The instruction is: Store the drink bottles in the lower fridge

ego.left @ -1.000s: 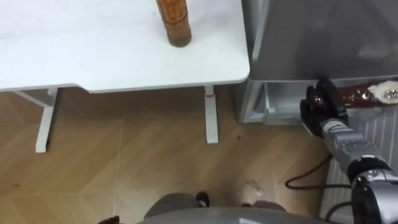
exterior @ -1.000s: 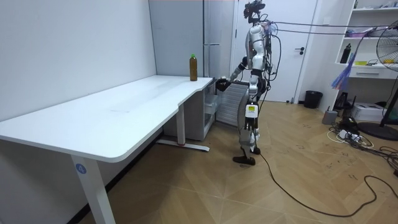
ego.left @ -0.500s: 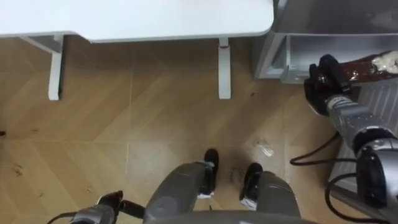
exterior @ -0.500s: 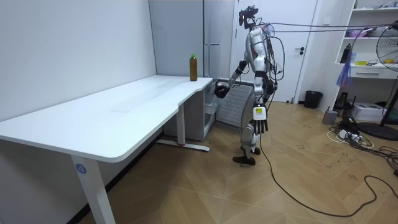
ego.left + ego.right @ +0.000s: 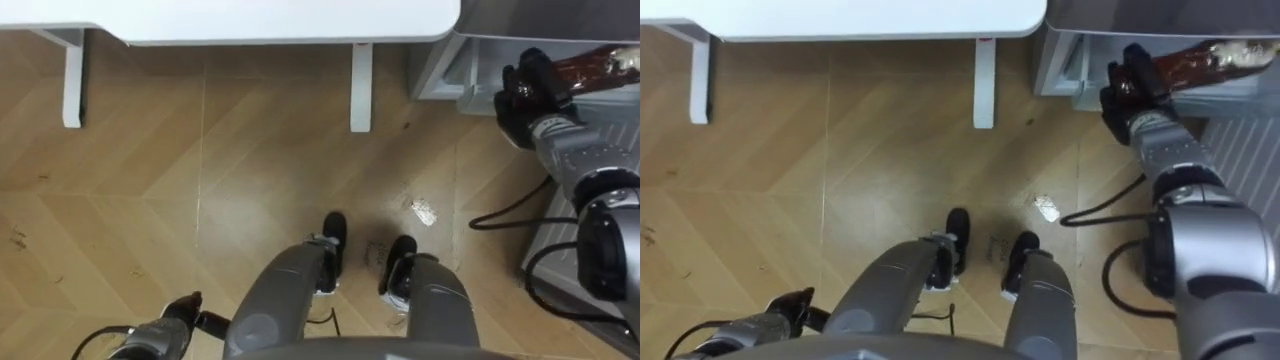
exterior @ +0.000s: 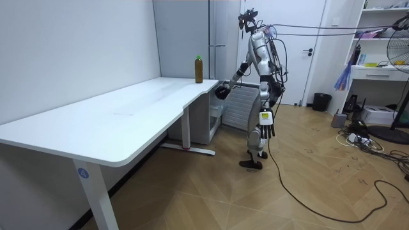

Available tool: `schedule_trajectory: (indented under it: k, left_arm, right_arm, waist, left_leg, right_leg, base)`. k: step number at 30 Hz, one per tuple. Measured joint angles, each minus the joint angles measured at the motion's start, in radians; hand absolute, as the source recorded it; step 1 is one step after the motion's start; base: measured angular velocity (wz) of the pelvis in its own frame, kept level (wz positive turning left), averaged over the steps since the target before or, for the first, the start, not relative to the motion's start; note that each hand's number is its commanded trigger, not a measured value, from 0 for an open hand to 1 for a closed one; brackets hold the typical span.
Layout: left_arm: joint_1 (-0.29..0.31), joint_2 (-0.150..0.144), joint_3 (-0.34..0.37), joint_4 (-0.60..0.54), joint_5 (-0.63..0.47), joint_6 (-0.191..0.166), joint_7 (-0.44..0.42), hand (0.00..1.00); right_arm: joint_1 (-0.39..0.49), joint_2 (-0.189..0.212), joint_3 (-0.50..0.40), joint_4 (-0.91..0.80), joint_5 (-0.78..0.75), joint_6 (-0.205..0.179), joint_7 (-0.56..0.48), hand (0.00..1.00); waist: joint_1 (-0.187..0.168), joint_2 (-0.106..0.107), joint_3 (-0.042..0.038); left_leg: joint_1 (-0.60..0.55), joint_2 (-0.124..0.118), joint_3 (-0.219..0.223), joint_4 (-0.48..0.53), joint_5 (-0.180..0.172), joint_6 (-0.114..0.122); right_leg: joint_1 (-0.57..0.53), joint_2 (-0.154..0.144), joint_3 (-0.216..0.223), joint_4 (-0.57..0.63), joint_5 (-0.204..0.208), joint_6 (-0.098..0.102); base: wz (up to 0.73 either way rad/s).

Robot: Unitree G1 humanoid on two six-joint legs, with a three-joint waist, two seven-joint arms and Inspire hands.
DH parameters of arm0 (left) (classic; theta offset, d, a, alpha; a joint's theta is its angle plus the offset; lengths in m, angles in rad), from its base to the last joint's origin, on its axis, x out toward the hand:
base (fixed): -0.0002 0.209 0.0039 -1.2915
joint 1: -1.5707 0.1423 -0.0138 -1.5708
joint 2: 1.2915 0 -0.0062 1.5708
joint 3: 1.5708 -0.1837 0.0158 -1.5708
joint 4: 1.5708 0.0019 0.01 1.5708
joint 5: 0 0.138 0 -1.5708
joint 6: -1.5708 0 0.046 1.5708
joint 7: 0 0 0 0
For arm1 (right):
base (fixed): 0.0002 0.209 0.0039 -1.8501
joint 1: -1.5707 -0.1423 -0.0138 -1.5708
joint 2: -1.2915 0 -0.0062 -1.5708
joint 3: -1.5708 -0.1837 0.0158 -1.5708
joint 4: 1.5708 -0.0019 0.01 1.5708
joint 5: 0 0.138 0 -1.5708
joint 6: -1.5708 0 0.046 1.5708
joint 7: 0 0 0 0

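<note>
Well left of the open lower fridge [image 5: 435,70], the left hand [image 5: 150,340] is hung low, and it is open. At the fridge's mouth a brown drink bottle [image 5: 590,68] is clasped in the curled right hand [image 5: 528,88] — best kept level and slid inward, clear of the compartment's rim.

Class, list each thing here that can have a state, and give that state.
Dark brown drink bottle: held sideways at the fridge opening.
Right robot hand: shut on that bottle.
Grey fridge's lower compartment: open.
Amber green-capped bottle: upright on the white table, capped.
Left robot hand: low at its side.
</note>
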Motion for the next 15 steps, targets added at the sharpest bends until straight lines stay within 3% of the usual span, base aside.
schedule_trajectory:
  k: [7, 8, 9, 15]
  left_arm:
    - [-0.002, 0.0, -0.001, -0.001, 0.0, 0.0, 0.001, 0.0]
    - [-0.002, 0.0, -0.001, -0.001, 0.0, 0.0, 0.005, 0.0]
    - [-0.002, 0.0, -0.001, -0.001, 0.0, 0.0, 0.008, 0.0]
    - [-0.001, 0.001, -0.001, -0.014, 0.0, -0.001, 0.019, 0.0]
  right_arm:
    - [-0.014, 0.0, -0.008, 0.0, 0.021, 0.004, -0.036, 1.0]
    - [-0.019, 0.0, -0.008, 0.0, 0.024, 0.004, -0.043, 0.44]
    - [-0.026, 0.0, -0.008, 0.0, 0.025, 0.004, -0.048, 0.0]
    - [-0.048, -0.001, -0.009, 0.0, 0.033, 0.004, -0.091, 0.0]
  waist:
    - [0.011, -0.001, 0.0003]
    - [0.011, -0.001, 0.0003]
    - [0.01, -0.002, 0.0002]
    - [0.008, -0.004, -0.0006]
  left_leg:
    - [-0.004, 0.0, 0.003, 0.007, 0.001, 0.002]
    - [-0.008, 0.0, 0.006, 0.008, 0.002, 0.003]
    - [-0.016, 0.0, 0.011, 0.014, 0.002, 0.004]
    - [-0.037, 0.001, 0.018, 0.038, 0.003, 0.005]
  right_leg:
    - [-0.005, -0.004, -0.001, 0.005, -0.002, -0.001]
    - [-0.009, -0.005, 0.0, 0.007, -0.004, -0.001]
    - [-0.018, -0.008, 0.001, 0.016, -0.005, -0.001]
    - [-0.04, -0.013, 0.003, 0.042, -0.008, -0.003]
  base:
    - [0.0]
    - [0.0]
    - [0.0]
    - [0.01]
